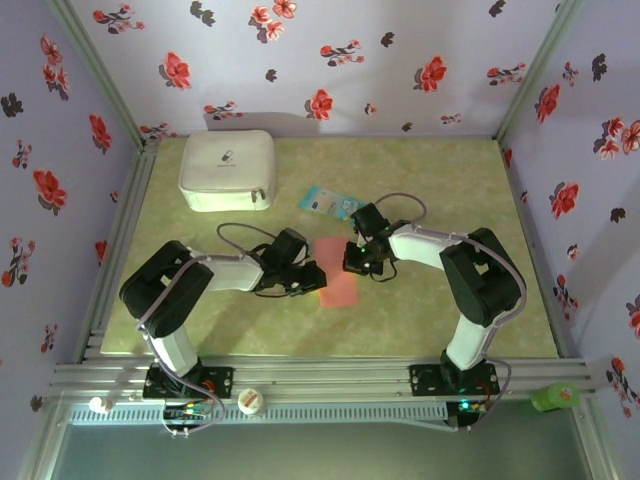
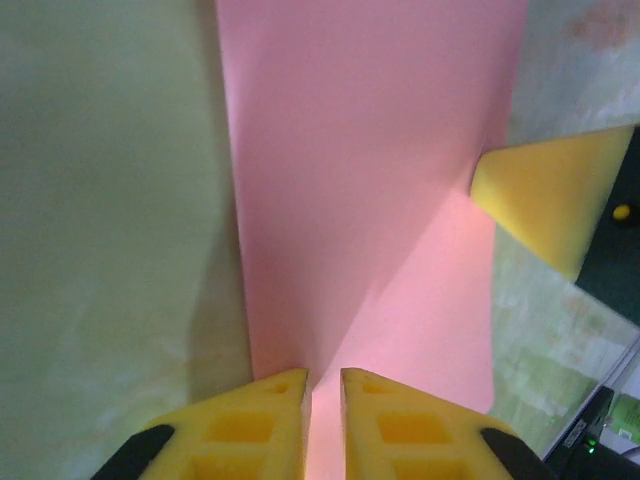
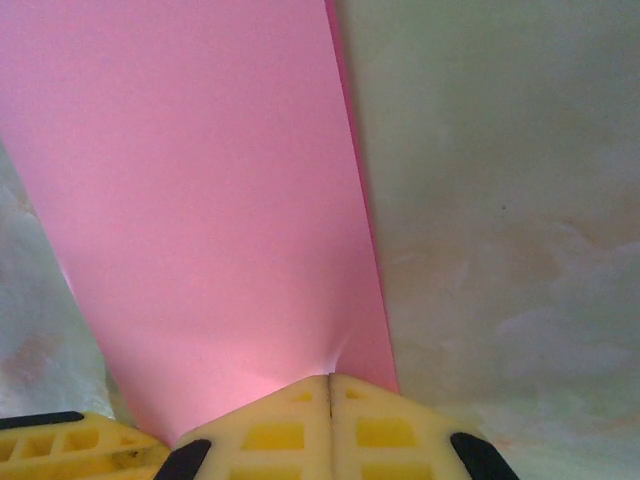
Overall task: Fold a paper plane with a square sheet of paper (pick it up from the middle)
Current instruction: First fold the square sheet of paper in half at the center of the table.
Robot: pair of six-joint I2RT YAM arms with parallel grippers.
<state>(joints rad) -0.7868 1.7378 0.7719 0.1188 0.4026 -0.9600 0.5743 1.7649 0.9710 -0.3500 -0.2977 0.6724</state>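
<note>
Folded sheet runs lengthwise away from me, my right gripper clenched on its right edge, my left gripper at the left, jaws barely apart, grip I cannot tell

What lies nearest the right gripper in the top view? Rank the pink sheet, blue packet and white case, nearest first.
1. The pink sheet, mid-table, pinched by the right gripper.
2. The blue packet, just behind it, toward the back wall.
3. The white case, in the back left corner.
</note>
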